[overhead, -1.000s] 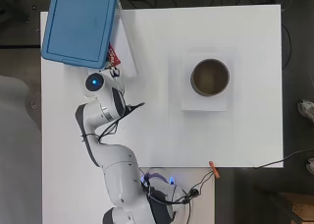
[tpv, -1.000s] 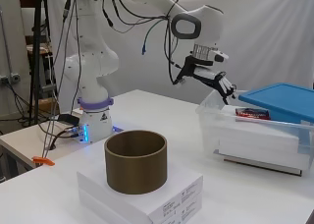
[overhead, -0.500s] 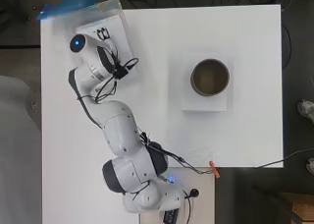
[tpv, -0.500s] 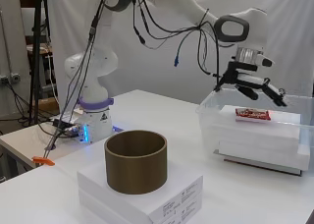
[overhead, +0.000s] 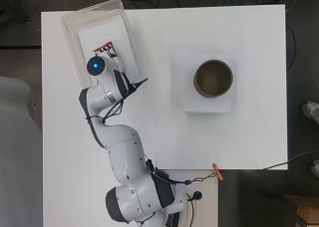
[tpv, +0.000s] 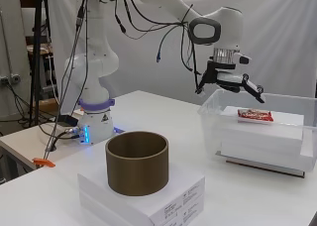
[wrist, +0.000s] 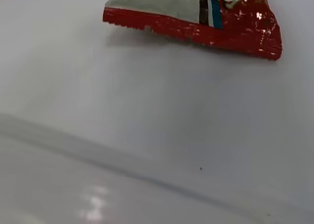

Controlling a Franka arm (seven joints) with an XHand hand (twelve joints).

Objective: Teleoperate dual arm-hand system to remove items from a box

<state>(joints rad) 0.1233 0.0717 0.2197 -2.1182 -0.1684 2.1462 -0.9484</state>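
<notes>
Over the near end of the clear plastic box (tpv: 257, 137) hovers the hand (tpv: 233, 82), its fingers (tpv: 253, 89) spread and relaxed, grasping nothing. Inside the box a red snack packet (tpv: 254, 115) lies flat on a white carton (tpv: 262, 132), just beyond the fingertips and apart from them. Well away, on the table (overhead: 159, 137), a brown cylindrical tub (tpv: 137, 161) stands upright on a white cardboard box (tpv: 148, 196).

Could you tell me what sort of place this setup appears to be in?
Probably a robotics lab: a white robot arm bolted at the edge of a white table, loose cabling, and a pale curtain backdrop behind the clear plastic bin.
</notes>
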